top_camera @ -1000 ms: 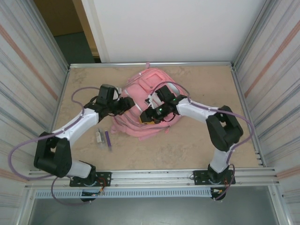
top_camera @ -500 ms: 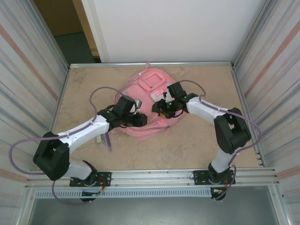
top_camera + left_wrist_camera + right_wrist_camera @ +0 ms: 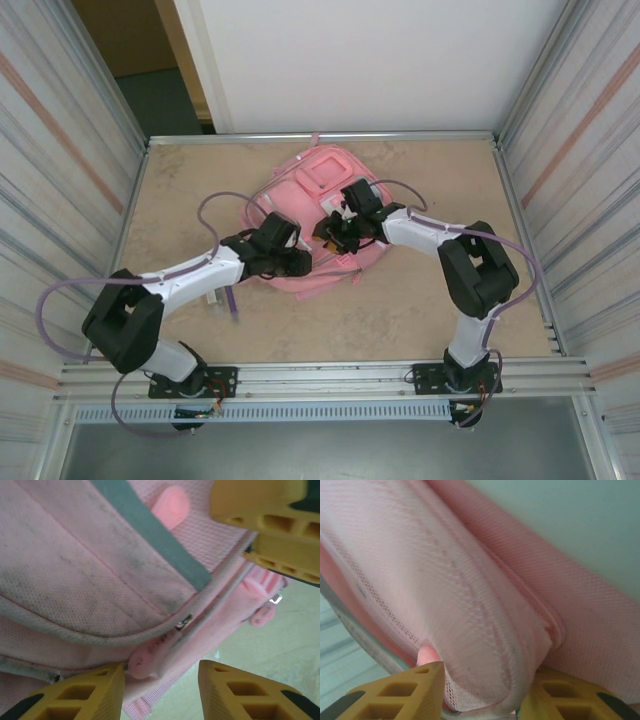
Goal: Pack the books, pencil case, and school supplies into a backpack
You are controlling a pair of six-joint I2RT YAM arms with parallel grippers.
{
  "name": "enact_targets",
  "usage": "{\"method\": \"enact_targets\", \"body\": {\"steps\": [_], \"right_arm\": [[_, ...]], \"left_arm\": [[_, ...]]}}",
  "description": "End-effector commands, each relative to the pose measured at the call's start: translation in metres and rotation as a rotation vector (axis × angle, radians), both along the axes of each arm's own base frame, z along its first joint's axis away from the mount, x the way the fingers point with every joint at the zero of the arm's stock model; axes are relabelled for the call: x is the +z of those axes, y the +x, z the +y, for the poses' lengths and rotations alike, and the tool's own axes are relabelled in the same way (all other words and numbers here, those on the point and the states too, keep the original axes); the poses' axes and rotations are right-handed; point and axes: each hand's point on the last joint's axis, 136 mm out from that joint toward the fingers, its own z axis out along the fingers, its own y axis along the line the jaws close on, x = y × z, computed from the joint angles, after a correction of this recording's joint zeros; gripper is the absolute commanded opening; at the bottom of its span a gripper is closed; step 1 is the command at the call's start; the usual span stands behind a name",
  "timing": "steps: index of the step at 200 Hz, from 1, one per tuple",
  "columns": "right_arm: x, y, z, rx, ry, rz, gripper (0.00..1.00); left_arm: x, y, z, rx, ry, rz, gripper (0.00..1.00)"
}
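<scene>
A tan tabletop (image 3: 420, 320) lies between ribbed side walls (image 3: 60, 160), a white panel (image 3: 380, 60) behind.

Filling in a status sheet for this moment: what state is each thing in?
backpack: lying flat on the table, front up.
left pincer: open, a pink zipper pull in the gap.
right pincer: shut on a fold of the backpack.
purple pen: lying loose on the table.

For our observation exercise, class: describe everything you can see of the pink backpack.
The backpack is pink woven fabric, scuffed grey in places, with grey piping along its pockets and pink rubbery zip pulls. It lies front up on the table, towards the back. A fold of its cloth is pinched in the right end effector. The open left end effector straddles its near edge.
</scene>
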Motion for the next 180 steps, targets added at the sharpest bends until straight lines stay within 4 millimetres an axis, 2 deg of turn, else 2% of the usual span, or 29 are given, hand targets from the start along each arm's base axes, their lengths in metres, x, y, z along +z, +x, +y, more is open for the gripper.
{"method": "enact_targets", "body": {"steps": [1,16,63,105,131,151,180], "right_arm": [[0.011,0.013,0.013,-0.039,0.025,-0.028,0.32],[0.011,0.014,0.017,-0.039,0.034,-0.018,0.23],[0.011,0.01,0.021,-0.034,0.03,-0.032,0.09],[0.006,0.004,0.018,-0.037,0.01,-0.038,0.06],[0.008,0.004,0.014,-0.053,0.006,-0.053,0.05],[0.011,0.01,0.005,-0.067,-0.002,-0.067,0.05],[0.02,0.021,-0.017,-0.115,-0.003,-0.092,0.02]], "left_arm": [[-0.004,0.006,0.004,0.064,0.015,-0.015,0.43],[-0.003,0.014,0.006,0.088,0.032,-0.044,0.43],[0.001,0.035,0.001,0.078,0.067,-0.122,0.4],[0.0,0.043,-0.005,0.042,0.08,-0.147,0.25],[0.002,0.043,-0.007,0.032,0.075,-0.152,0.1],[0.003,0.041,0.0,0.043,0.095,-0.159,0.0],[0.023,0.034,0.012,0.048,0.092,-0.2,0.0]]}}
